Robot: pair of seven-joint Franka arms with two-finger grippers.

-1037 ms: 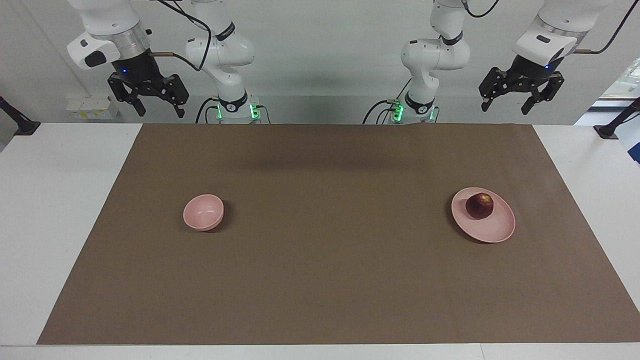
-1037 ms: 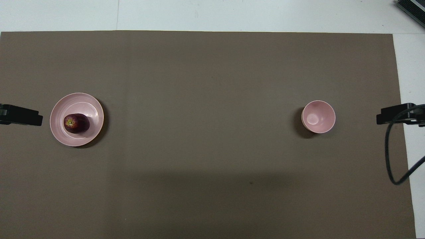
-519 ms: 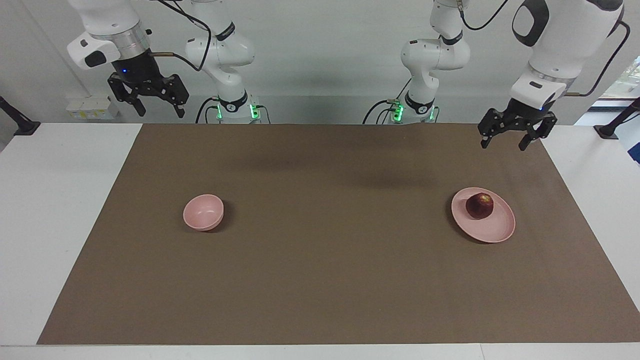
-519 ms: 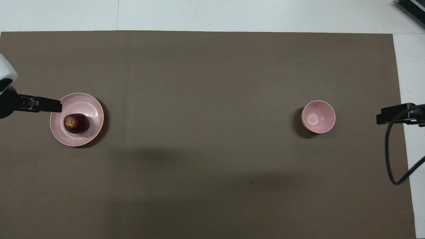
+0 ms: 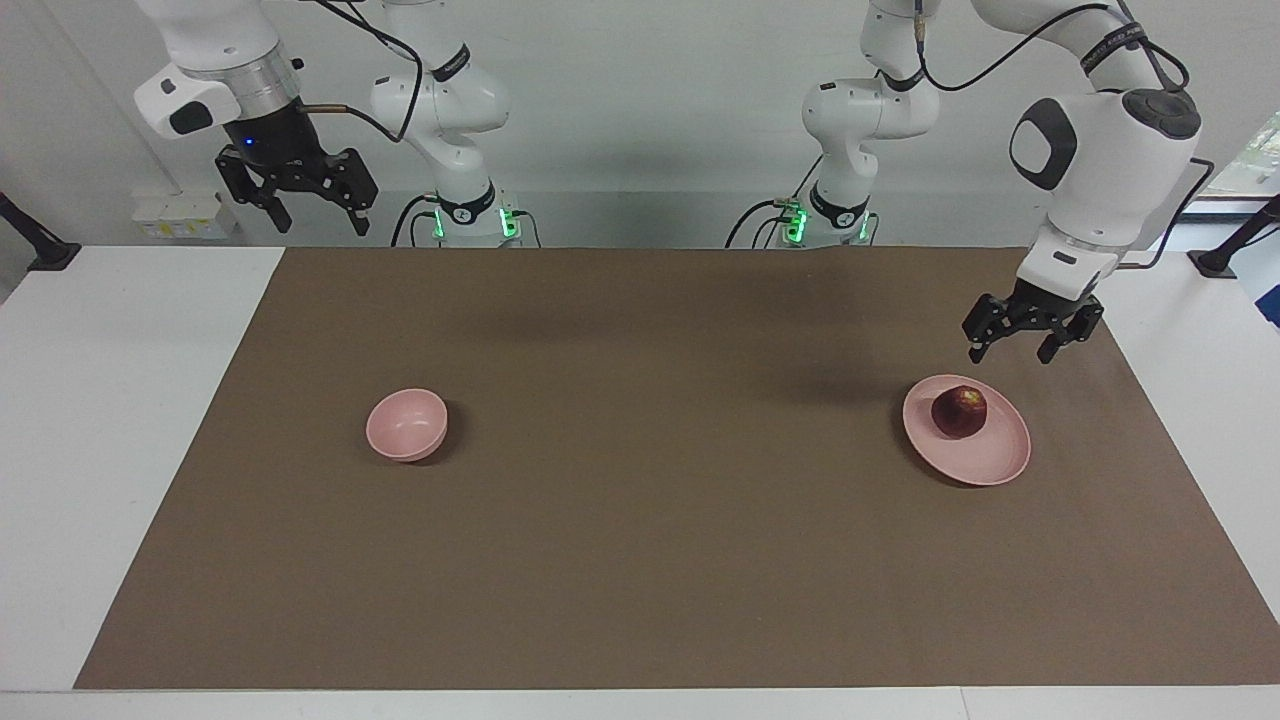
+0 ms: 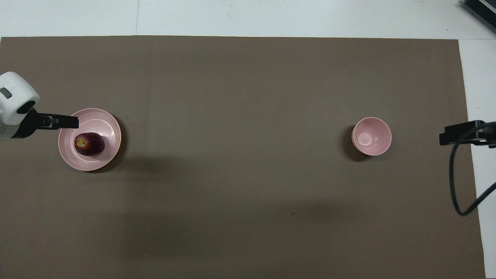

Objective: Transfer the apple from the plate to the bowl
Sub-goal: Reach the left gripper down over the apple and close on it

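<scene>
A dark red apple [image 5: 959, 411] [image 6: 89, 143] lies on the pale pink plate [image 5: 985, 465] [image 6: 93, 164] toward the left arm's end of the table. The small pink bowl [image 5: 406, 425] [image 6: 381, 130] stands with nothing in it toward the right arm's end. My left gripper [image 5: 1010, 355] [image 6: 66, 122] hangs open in the air over the plate's rim, touching neither plate nor apple. My right gripper [image 5: 320, 222] [image 6: 449, 137] waits open, high up at its own end of the table.
A brown mat [image 5: 640, 560] covers most of the white table [image 5: 110, 420]. A black cable [image 6: 453, 186] loops down from the right arm over the mat's edge. A dark object [image 6: 480, 9] sits at the table's corner farthest from the robots.
The left arm has swung down and in from its high resting pose, so its open gripper now hangs over the plate's rim. Right arm, apple, plate and bowl have not moved.
</scene>
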